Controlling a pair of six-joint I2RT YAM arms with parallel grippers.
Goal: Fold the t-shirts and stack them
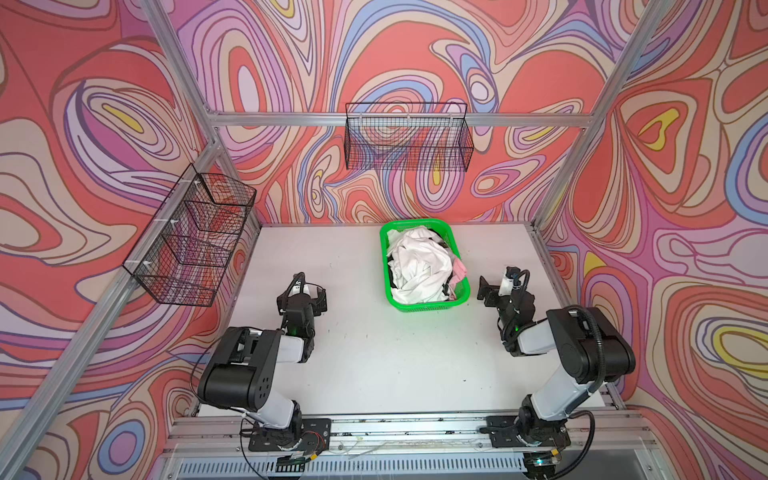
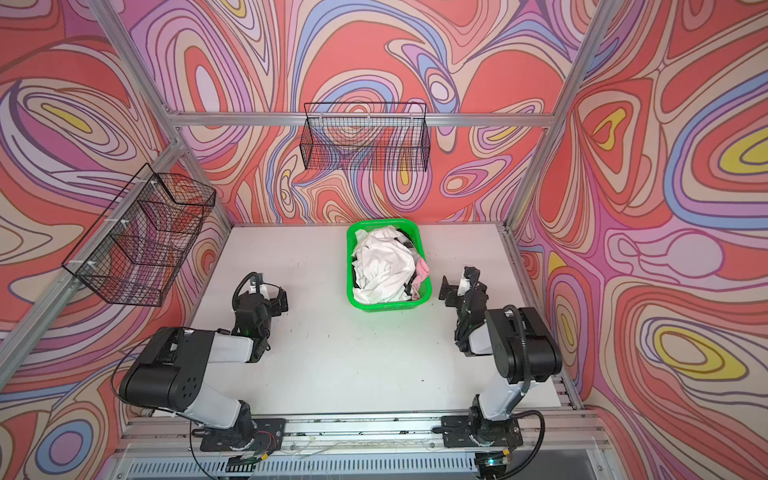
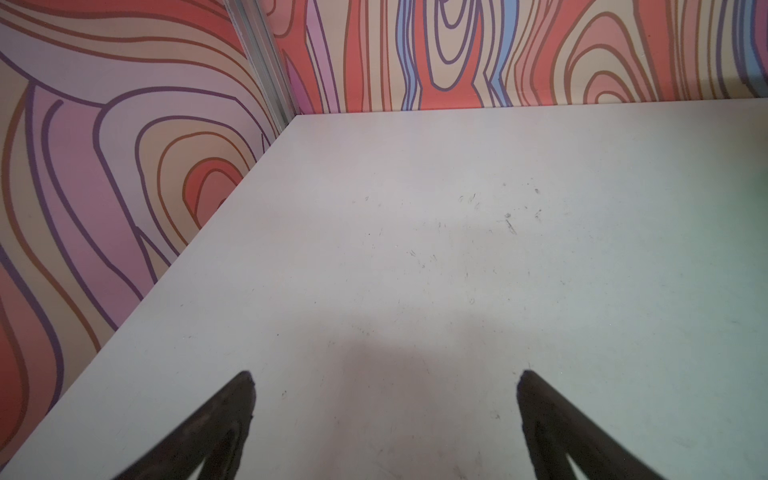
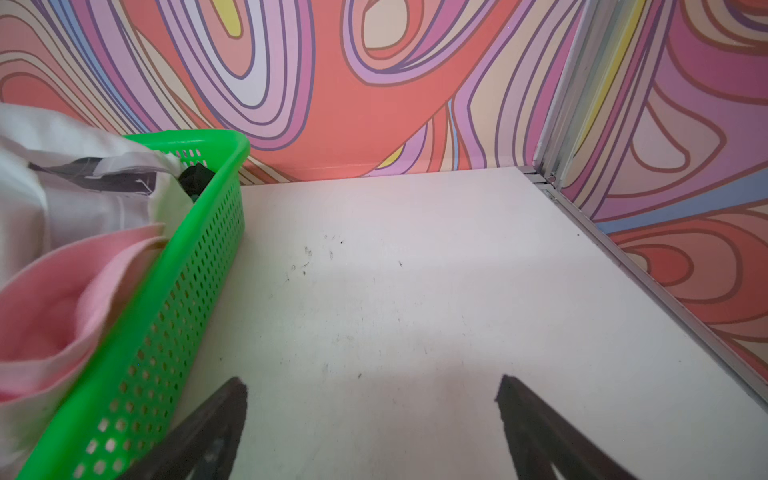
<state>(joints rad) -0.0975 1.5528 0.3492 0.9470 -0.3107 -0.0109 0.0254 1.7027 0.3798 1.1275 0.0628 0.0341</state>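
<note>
The t-shirts lie crumpled in a heap inside a bright green mesh basket (image 1: 428, 306) (image 2: 388, 307) at the back middle of the white table. Most of the heap is white t-shirts (image 1: 419, 262) (image 2: 384, 266). A pale pink one (image 1: 459, 269) (image 4: 54, 307) hangs over the basket's right rim, and a dark bit of cloth (image 4: 195, 178) peeks out at the back. My left gripper (image 1: 309, 289) (image 3: 384, 376) is open over bare table, well left of the basket. My right gripper (image 1: 498, 282) (image 4: 372, 379) is open and empty, just right of the basket wall (image 4: 166, 299).
A black wire basket (image 1: 409, 141) hangs on the back rail, and another (image 1: 195, 241) hangs on the left wall above the table edge. Aluminium posts (image 4: 582, 91) stand at the back corners. White table surface (image 1: 374, 353) spreads in front of the basket, between both arms.
</note>
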